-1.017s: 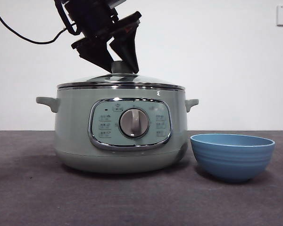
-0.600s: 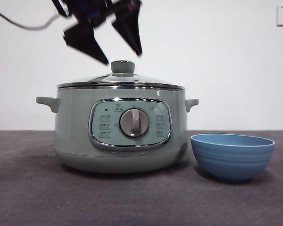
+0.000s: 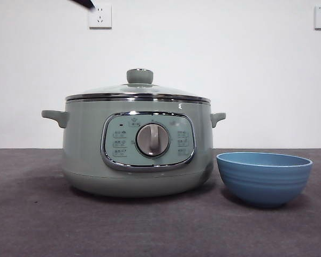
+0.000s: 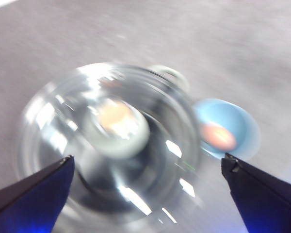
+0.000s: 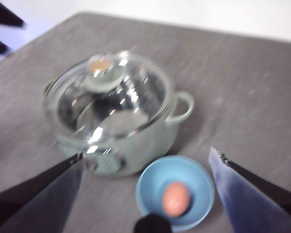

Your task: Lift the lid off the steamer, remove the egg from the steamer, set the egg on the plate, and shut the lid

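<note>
While the grey surface [image 3: 37,225] fills the lower third of the front view, the steamer [image 3: 136,155] sits left of centre on it, control panel facing the camera. The lid [image 3: 138,90] is closed on the steamer, knob up. The plate [image 3: 264,178] stands just beside the steamer, lower right of frame, not touching it. In the right wrist view the egg [image 5: 176,198] lies inside the plate, approx. at its middle; the front view hides it behind the plate's wall.

Left claw [image 4: 145,194]: high above the lid, jaws spread wide apart, nothing between them; picture blurred. Prob. its black tip shows at the upper left edge of the front view. Right claw [image 5: 145,194]: also raised, over the surface near the plate, jaws wide apart and holding nothing.
</note>
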Available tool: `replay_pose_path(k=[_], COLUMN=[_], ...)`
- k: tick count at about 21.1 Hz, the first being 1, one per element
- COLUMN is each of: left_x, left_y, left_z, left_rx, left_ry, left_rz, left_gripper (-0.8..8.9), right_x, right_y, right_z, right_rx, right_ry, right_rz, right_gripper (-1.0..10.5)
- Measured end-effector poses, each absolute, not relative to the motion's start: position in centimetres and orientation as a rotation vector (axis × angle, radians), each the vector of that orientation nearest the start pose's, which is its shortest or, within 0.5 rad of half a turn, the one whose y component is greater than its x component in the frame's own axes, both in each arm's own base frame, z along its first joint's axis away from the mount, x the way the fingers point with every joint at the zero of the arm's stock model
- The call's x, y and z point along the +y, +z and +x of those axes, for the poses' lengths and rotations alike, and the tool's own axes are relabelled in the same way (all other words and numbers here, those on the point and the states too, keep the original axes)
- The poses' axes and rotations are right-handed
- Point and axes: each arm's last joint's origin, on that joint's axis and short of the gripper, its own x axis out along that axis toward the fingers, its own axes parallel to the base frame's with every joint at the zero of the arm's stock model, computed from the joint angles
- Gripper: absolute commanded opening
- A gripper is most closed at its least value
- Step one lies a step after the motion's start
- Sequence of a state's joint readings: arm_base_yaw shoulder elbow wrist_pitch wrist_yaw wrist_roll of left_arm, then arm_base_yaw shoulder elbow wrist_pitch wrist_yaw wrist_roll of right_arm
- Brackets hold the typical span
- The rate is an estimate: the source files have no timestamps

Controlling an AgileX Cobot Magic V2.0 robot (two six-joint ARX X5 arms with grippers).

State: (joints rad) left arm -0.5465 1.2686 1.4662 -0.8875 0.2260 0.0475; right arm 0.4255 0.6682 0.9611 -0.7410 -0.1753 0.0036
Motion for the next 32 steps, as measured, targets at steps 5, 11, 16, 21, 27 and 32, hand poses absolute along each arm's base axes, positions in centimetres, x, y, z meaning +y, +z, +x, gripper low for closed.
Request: replay_pose_path(k=[5, 11, 16, 21, 27, 32], left_x=[-10.8, -8.4, -7.3, -7.1, -7.1, -7.1], left_y=[41.8, 42.4, 42.4, 42.0, 42.0, 42.0], left_z=[16.0, 11.9, 10.1, 9.8, 9.8, 9.8], left_rx=[0.706, 0.748, 0.792, 0.843, 0.844, 0.843], left_ry=[-0.836, -0.850, -0.857, -0.852, -0.851, -0.850], left_rz=[0.113, 0.111, 0.110, 0.115, 0.115, 0.116], left_gripper=[5.64, 5.61, 2.84, -0.06, -0.05, -0.04], right_x=[5.4, 5.3, 5.1, 5.0, 4.9, 4.9], right_y=[34.6, 33.6, 33.1, 32.8, 32.7, 32.7], right_z=[9.9, 9.0, 8.6, 8.3, 8.2, 8.2], right_rx=[0.552, 0.697, 0.769, 0.816, 0.831, 0.831], right_ry=[0.693, 0.775, 0.776, 0.771, 0.770, 0.769], right_rz=[-0.035, -0.011, -0.009, -0.010, -0.011, -0.012], right_gripper=[4.4, 4.4, 4.0, 0.0, 0.0, 0.0])
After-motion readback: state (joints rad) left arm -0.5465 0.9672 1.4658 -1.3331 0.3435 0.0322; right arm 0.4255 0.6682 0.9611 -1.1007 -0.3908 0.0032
